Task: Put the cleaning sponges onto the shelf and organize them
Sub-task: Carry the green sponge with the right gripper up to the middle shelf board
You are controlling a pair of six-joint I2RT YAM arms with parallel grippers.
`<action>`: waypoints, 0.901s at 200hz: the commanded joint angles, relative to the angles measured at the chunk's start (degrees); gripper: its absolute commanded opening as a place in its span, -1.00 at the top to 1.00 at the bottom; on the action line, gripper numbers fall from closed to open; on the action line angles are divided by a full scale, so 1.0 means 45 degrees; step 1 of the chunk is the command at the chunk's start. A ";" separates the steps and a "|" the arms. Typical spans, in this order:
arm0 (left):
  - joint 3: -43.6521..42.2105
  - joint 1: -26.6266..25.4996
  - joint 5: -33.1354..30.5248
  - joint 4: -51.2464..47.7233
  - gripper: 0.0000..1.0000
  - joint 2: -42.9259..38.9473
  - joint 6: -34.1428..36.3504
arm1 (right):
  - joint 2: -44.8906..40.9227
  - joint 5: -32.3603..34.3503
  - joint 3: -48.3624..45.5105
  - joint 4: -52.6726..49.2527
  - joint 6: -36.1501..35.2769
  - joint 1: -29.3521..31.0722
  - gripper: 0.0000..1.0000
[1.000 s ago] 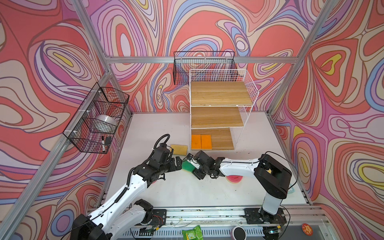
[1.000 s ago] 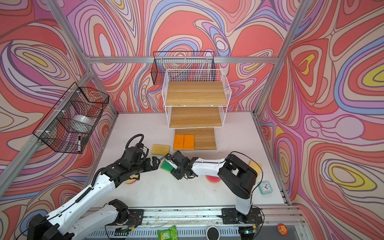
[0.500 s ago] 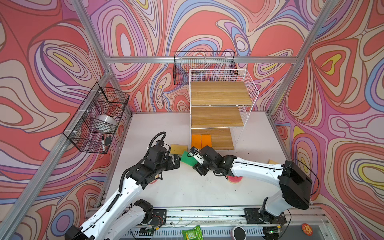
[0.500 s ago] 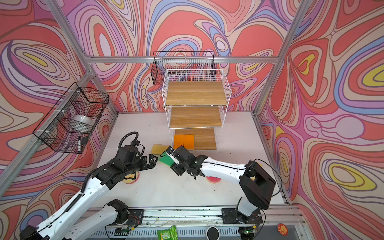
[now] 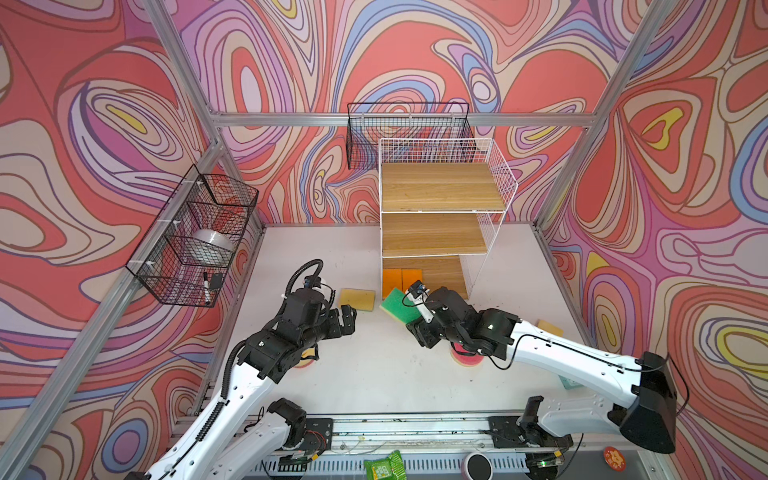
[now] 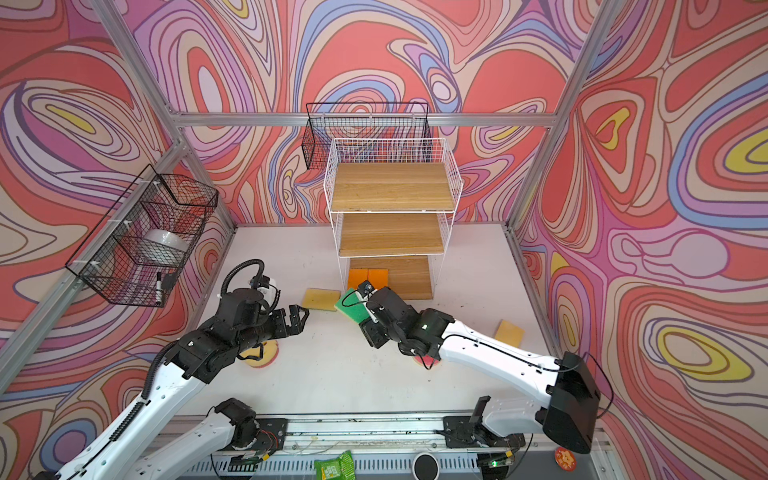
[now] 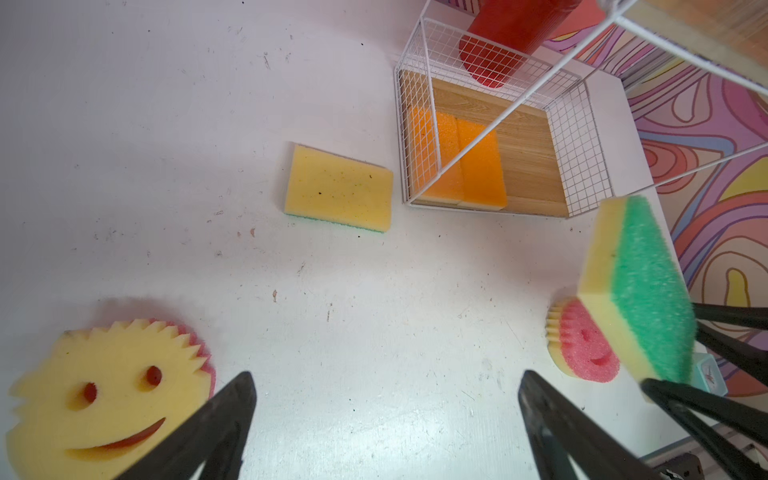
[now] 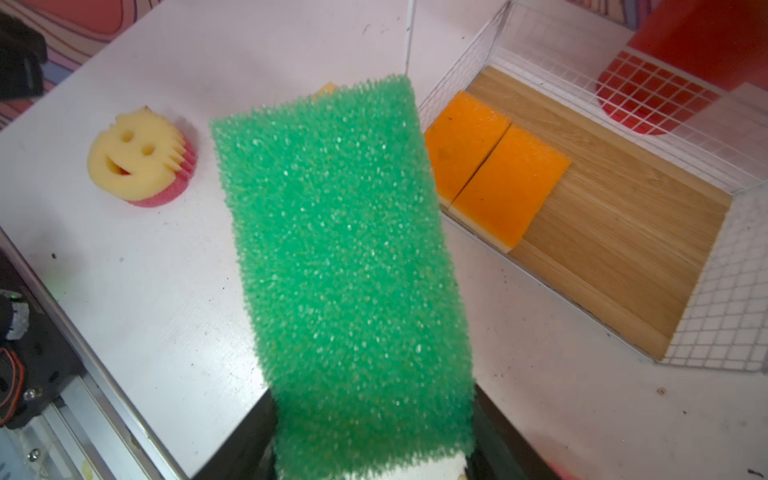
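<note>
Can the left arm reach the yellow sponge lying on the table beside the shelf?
Probably yes. The left gripper is open and empty, and only bare table lies between it and the yellow sponge.

no legible text; print on the green packet [image 5: 382, 467] too small.

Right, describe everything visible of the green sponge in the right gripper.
The green sponge is rectangular: a coarse green scouring face on yellow foam. The right gripper clamps one short end, holding it tilted above the table; its free end points at the white wire shelf, near the bottom tier. Nothing else touches it.
</note>
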 commanded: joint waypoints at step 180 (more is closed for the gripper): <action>-0.2066 0.0064 0.1356 0.1667 -1.00 -0.0025 -0.0803 | -0.0594 0.4835 0.2621 -0.1076 0.6221 0.0053 -0.12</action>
